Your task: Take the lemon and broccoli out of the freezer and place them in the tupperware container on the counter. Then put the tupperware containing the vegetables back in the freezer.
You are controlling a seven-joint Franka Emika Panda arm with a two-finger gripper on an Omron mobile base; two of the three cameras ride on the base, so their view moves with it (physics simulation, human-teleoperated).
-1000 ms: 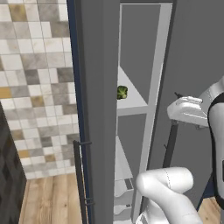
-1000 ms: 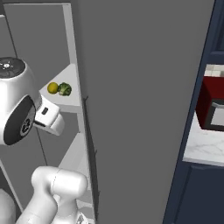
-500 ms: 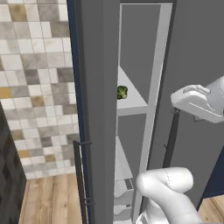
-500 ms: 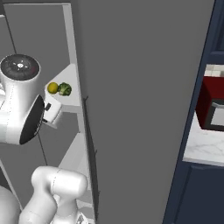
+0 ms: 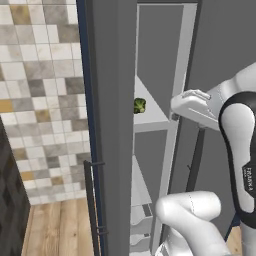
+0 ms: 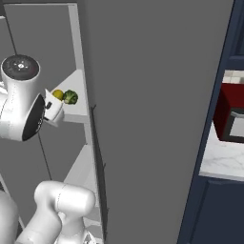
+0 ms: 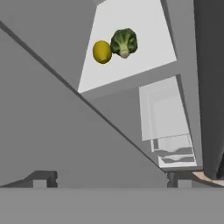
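The freezer (image 6: 143, 119) stands open. On its white shelf (image 7: 144, 52) the yellow lemon (image 7: 102, 51) lies next to the dark green broccoli (image 7: 124, 42), almost touching. From the right base view the lemon (image 6: 57, 94) and broccoli (image 6: 70, 97) sit at the shelf's front, and my gripper (image 6: 52, 110) hangs just in front of and below them. The broccoli (image 5: 139, 105) peeks past the freezer's side wall, with my gripper (image 5: 187, 102) to its right at shelf height. My gripper (image 7: 109, 179) is open, its fingertips (image 7: 41, 179) wide apart with nothing between them. The tupperware container is out of view.
White freezer drawers (image 7: 170, 135) sit below the shelf. The freezer door's dark handle (image 5: 92, 200) and a tiled wall (image 5: 40, 100) are on the left. A red microwave (image 6: 231, 116) stands on the marbled counter (image 6: 221, 157), beyond a navy cabinet edge (image 6: 209, 143).
The hand has swung in toward the freezer shelf, leftward in the left base view, and now sits close to the lemon and broccoli. The jaws stay open.
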